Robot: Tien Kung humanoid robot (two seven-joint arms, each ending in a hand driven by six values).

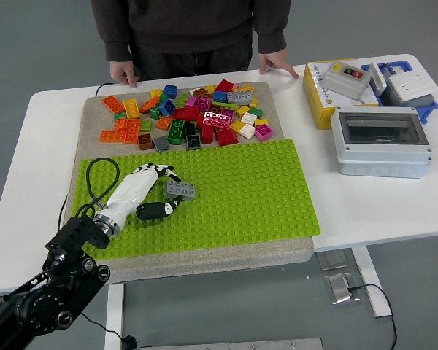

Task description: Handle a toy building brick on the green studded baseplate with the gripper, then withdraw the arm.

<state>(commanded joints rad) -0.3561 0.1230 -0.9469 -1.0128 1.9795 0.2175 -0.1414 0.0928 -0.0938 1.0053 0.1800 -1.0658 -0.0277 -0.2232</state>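
Brick (179,190), grey, two rows of studs, sits on the baseplate (263,189) toward its left edge, pinched in the left hand (157,195): white fingers (159,173) curl over its far side and the dark thumb lies along its near side, so the hand is clamped on it. Whether its underside is pressed onto the studs or only resting on them cannot be told from here.

Judging by its look, the brick is hard moulded plastic: light, rigid, not fragile, with smooth, slightly slick side walls. The long flat sides are the sensible place to hold it, as now; the studded top gives little purchase. Seating it would need a straight push down with studs aligned, since a tilted brick will bind or skid.

The baseplate is a thin, stiff, bright green sheet covered in a regular grid of studs, lying on a beige mat (204,259) of coarse, felt-like texture. A loose heap of bricks (186,117) in orange, red, blue, green and yellow fills the mat's far part, well apart from the hand. A black cable (98,179) loops beside the wrist.

A person stands at the table's (44,146) far edge, both hands resting on it. The right arm is out of view.
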